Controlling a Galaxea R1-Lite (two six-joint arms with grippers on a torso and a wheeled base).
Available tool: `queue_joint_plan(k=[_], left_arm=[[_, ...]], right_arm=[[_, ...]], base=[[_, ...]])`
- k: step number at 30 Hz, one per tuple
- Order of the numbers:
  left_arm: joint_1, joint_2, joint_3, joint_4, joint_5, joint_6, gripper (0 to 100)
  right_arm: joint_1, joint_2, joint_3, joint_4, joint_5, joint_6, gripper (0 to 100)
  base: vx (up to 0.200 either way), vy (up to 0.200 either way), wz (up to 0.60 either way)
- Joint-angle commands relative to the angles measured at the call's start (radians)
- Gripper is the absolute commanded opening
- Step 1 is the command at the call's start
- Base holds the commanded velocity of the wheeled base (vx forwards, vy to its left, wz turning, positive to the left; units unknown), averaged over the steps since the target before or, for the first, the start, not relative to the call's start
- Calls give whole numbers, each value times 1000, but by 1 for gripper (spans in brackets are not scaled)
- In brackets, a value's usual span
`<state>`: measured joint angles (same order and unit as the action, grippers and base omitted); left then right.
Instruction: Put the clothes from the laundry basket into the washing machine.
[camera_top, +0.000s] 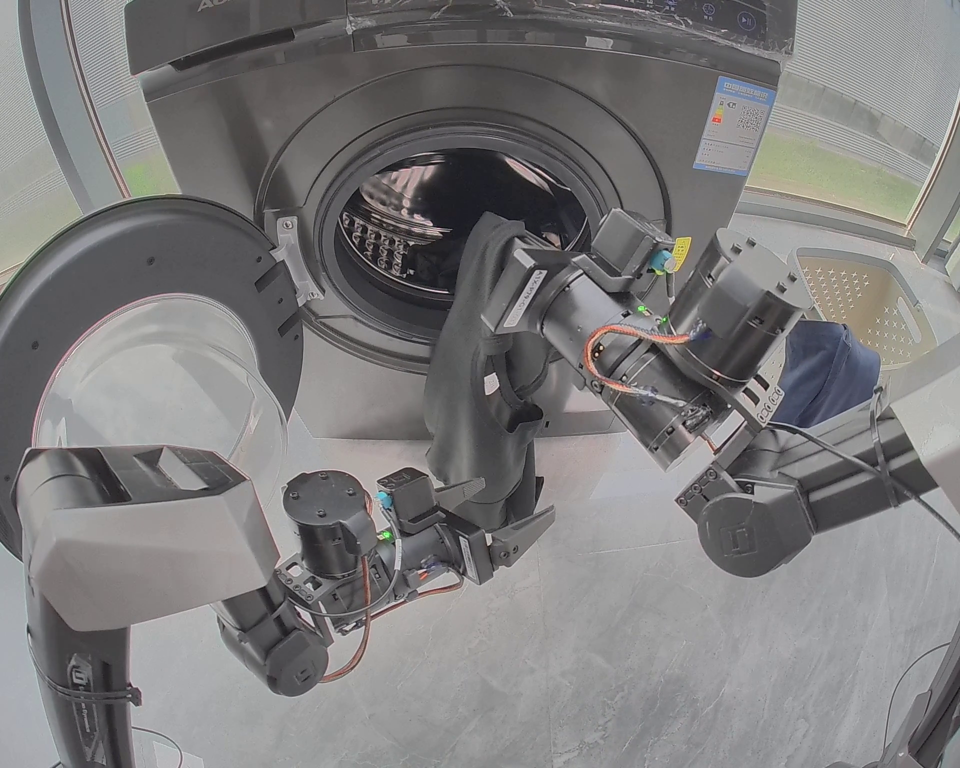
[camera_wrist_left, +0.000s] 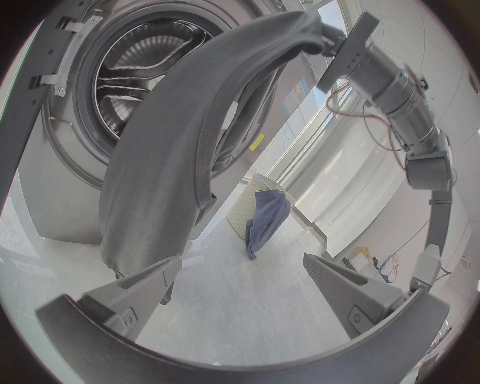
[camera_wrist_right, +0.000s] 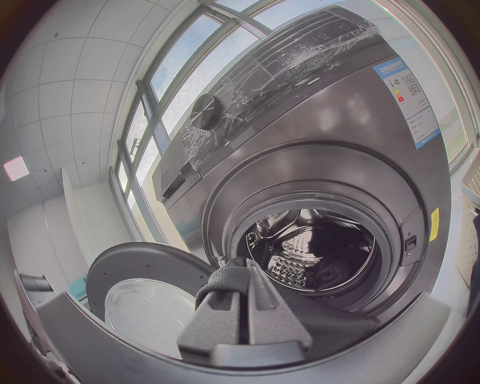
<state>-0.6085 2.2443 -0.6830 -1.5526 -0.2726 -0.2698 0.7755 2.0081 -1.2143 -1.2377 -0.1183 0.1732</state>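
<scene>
A dark grey garment (camera_top: 475, 400) hangs in front of the washing machine's (camera_top: 640, 130) open drum (camera_top: 430, 230). My right gripper (camera_top: 512, 262) is shut on the garment's top edge, level with the drum mouth. Its closed fingers (camera_wrist_right: 245, 300) pinch the cloth (camera_wrist_right: 325, 325) in the right wrist view, facing the drum (camera_wrist_right: 310, 250). My left gripper (camera_top: 505, 505) stands open just below the garment's hanging end. One finger (camera_wrist_left: 150, 280) touches the garment's hem (camera_wrist_left: 165, 150). A blue garment (camera_top: 825, 370) drapes over the laundry basket (camera_top: 870, 290) at the right.
The round machine door (camera_top: 150, 300) is swung wide open on the left, beside my left arm. Dark cloth lies inside the drum. Bare grey tiled floor (camera_top: 620, 650) lies in front of the machine. Windows stand behind and to the right.
</scene>
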Motion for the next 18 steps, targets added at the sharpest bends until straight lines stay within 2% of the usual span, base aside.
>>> queue_joint_plan(k=[1, 9, 10, 12, 13, 14, 16, 18], left_arm=[[9, 112, -115, 0, 41, -2, 100], [13, 192, -253, 0, 131, -5, 100], [13, 192, -253, 0, 131, -5, 100], [15, 222, -305, 2, 179, -5, 100], [15, 222, -305, 2, 179, -5, 100], [26, 242, -339, 3, 227, 1, 100], [33, 255, -363, 5, 268, 4, 100], [38, 256, -371, 3, 286, 4, 100]], right_arm=[[18, 1, -11, 0, -6, 19, 0], [27, 3, -5, -9, -7, 20, 0], [27, 3, -5, -9, -7, 20, 0], [25, 3, -2, -14, -7, 20, 0], [25, 3, -2, -14, -7, 20, 0], [25, 3, -2, -16, -9, 22, 0], [25, 1, -1, -16, -9, 26, 0], [25, 3, -1, -16, -9, 31, 0]], base=[[0, 0, 0], [0, 0, 0], [0, 0, 0], [0, 0, 0], [0, 0, 0], [0, 0, 0], [0, 0, 0], [0, 0, 0]])
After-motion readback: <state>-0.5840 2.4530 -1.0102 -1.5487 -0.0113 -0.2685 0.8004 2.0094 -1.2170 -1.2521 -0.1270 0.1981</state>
